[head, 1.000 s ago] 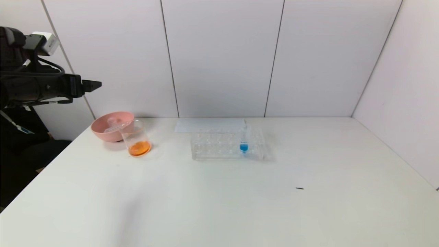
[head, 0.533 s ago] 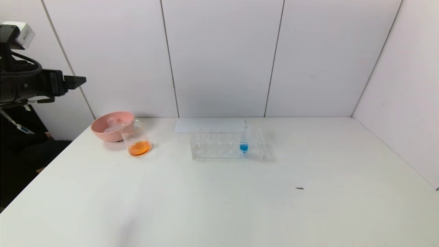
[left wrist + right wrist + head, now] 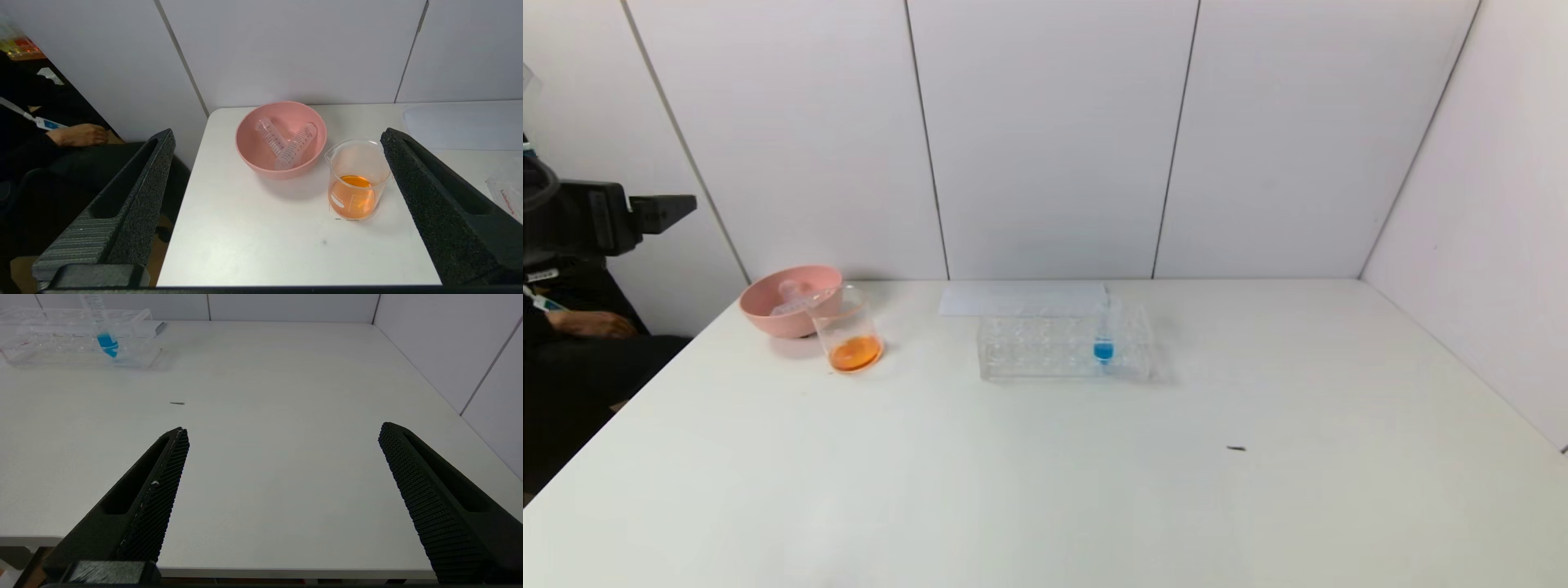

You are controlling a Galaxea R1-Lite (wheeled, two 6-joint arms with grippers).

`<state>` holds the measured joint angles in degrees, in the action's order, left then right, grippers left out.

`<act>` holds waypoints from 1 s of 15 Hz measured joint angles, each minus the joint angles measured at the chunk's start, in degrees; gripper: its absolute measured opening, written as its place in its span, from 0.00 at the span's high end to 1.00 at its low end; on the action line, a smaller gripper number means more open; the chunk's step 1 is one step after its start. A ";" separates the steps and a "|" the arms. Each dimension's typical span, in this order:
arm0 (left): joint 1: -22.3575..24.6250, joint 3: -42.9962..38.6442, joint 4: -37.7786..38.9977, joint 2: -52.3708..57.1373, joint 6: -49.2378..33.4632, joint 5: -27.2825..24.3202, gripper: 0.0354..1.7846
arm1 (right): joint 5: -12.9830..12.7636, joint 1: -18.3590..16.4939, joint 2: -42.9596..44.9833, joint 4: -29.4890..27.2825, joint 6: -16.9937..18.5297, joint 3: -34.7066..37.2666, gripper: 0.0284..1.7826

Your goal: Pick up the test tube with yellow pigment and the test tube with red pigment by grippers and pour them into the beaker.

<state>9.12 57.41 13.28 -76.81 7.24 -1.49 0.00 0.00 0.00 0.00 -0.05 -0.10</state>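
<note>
Pigments poured, tubes spent in the bowl

Head view: beaker (image 3: 848, 331) stood near the bench's (image 3: 1045, 474) far left corner, touching or just in front of the pink bowl (image 3: 786, 300), with orange liquid in its bottom, which suggests that yellow and red were both already poured in; the tube rack (image 3: 1065, 347) sat mid-bench toward the far edge, holding only the blue tube (image 3: 1103, 335); the left gripper (image 3: 658, 211) hung high off the bench's left edge, clear of the glassware.

Left wrist view: the left gripper (image 3: 278, 188) had its fingers spread wide with nothing between them, looking down on the bowl and beaker; two clear tubes (image 3: 286, 141) lay crossed inside the bowl, emptied as far as could be seen, probably dropped there so they would not roll; which had held yellow and which red could not be told.

Right wrist view: the right gripper (image 3: 282, 498) hovered near the bench's near edge, fingers released and empty, well apart from the rack, likely parked.
</note>
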 joint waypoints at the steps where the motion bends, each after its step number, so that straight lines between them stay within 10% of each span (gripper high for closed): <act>1: 0.00 -1.68 0.00 2.12 0.04 -0.16 0.01 | 0.00 0.00 0.00 0.00 -0.02 0.00 0.05; 15: -7.28 -27.09 -0.49 40.33 -0.24 -5.03 0.01 | 0.00 0.00 0.00 0.00 0.00 0.00 0.05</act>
<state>1.84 30.32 12.79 -36.49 7.00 -6.52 0.00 0.00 0.00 0.00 -0.05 -0.10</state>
